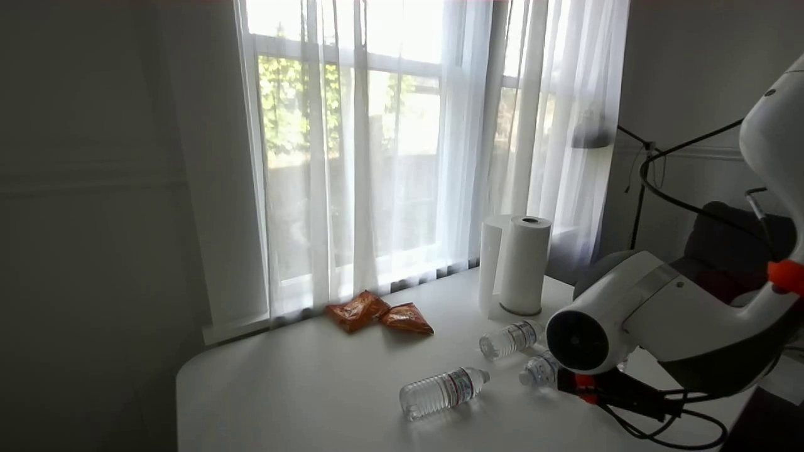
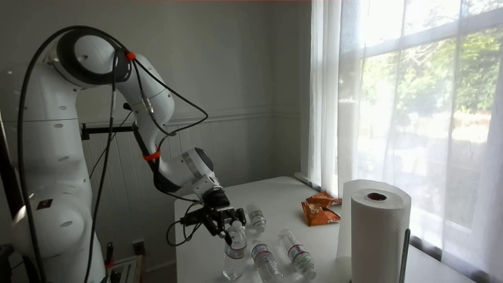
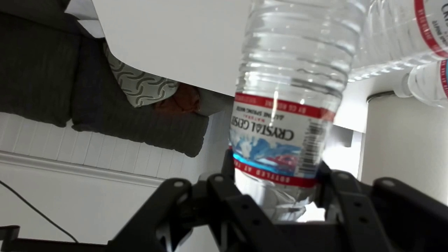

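A white arm [image 2: 163,102] arches, wrist down, over the robot-side edge of the table [image 2: 275,192], jaws clamped around a near-upright, ribbed clear-plastic bottle [image 2: 235,254]; three matching bottles [image 1: 445,392] lie flat, and two shiny, crumpled orange bags [image 1: 358,312] and a paper towel roll [image 2: 375,239] line the window-side edge.

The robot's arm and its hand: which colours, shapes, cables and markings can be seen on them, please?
The arm is white and rounded, with dark round joint covers, a small dark rectangular mark, black cables and orange-red bands. The hand is black, with angular, jointed fingers.
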Controlling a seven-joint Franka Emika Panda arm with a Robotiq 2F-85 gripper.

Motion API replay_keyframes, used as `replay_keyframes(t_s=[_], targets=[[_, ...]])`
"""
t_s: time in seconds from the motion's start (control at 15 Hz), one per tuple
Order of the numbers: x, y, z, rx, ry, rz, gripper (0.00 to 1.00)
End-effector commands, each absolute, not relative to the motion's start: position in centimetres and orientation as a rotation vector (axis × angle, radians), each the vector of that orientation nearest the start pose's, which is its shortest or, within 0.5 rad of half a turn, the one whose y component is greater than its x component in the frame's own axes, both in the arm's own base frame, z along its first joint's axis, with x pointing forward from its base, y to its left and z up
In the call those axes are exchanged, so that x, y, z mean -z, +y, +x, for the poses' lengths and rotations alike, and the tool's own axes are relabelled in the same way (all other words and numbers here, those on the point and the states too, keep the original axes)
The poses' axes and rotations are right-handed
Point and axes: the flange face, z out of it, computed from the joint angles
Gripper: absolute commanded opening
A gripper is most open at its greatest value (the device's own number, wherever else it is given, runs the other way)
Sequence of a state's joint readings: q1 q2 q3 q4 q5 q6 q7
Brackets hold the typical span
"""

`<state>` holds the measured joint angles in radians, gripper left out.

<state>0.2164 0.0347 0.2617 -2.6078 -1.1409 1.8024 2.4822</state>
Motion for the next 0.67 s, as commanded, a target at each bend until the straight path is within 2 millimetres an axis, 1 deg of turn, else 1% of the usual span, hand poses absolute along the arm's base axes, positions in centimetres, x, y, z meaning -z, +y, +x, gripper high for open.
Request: replay_keyframes(t_s=[0.0,0.27,0.6], targets=[[-22.7,11.3,37.5,-1.131,-1.183,1.711,0.23],[-21.6,12.0,37.8,-1.185,-1.139,1.670,0.23],[-19.9,13.1,37.6,-1.208,-1.115,1.615,0.23]])
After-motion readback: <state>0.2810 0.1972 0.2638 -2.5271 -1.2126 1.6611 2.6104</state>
